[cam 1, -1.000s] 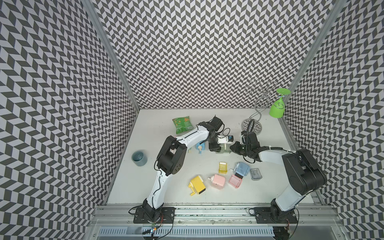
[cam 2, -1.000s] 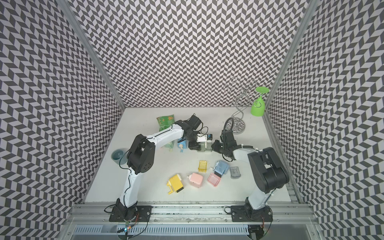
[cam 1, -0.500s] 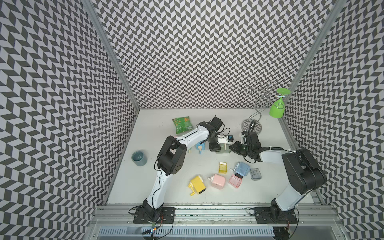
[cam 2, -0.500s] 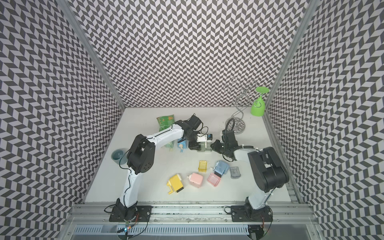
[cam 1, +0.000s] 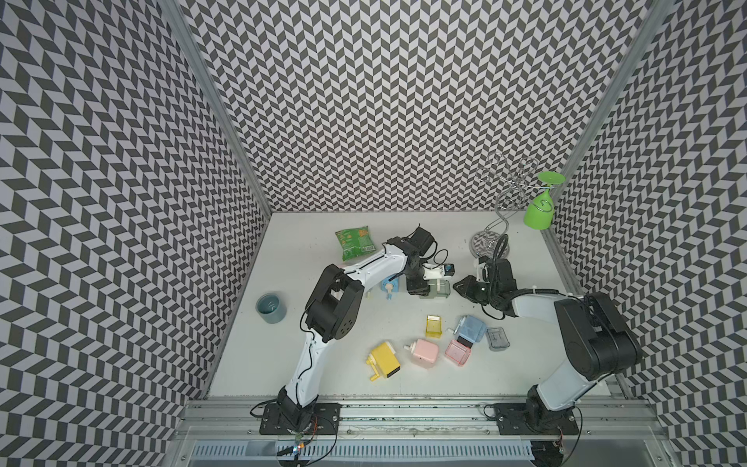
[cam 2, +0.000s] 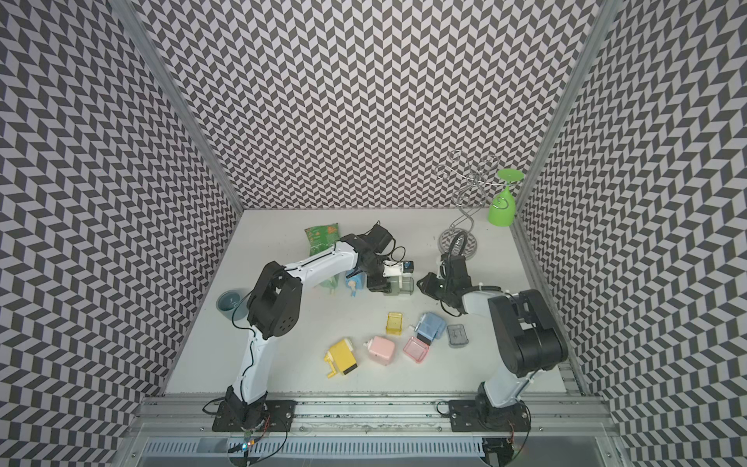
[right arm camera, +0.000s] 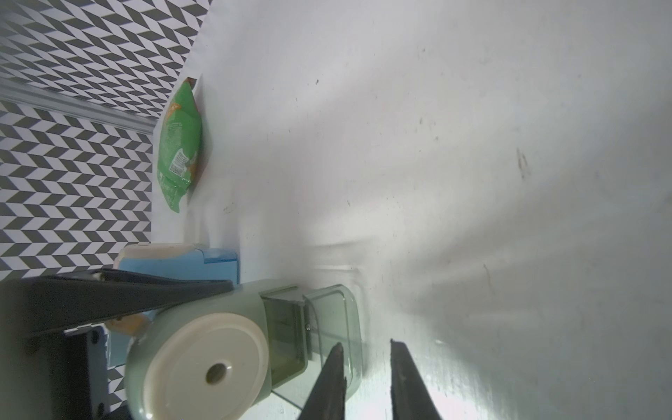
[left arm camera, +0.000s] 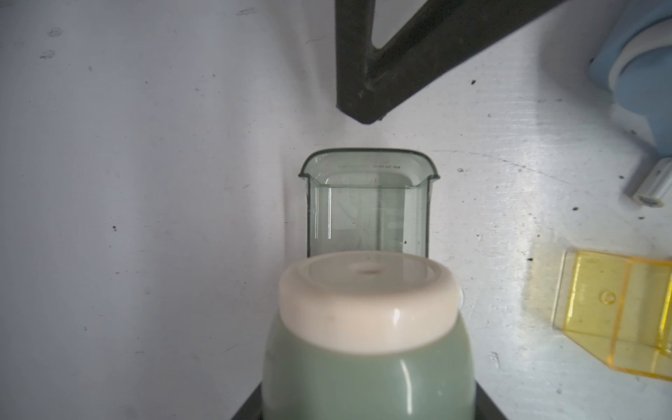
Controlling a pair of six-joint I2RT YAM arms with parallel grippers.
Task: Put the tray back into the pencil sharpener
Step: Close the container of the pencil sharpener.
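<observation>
A sage-green pencil sharpener with a cream face lies on its side on the table, and my left gripper is shut on its body. Its clear greenish tray sticks about halfway out of the slot, pointing at my right arm. My right gripper sits just off the tray's outer end. The right wrist view shows the gripper narrowly open and holding nothing. One of its fingers overlaps the tray's end wall.
A second blue sharpener lies beside my left wrist. In front lie a yellow tray, blue sharpener, grey tray, pink sharpener, pink tray and yellow sharpener. Behind are a snack bag and wire rack; a cup stands left.
Almost nothing has moved. My right gripper has drawn back a little from the tray's outer end with its jaws a touch wider apart. The left arm keeps its hold on the sharpener.
</observation>
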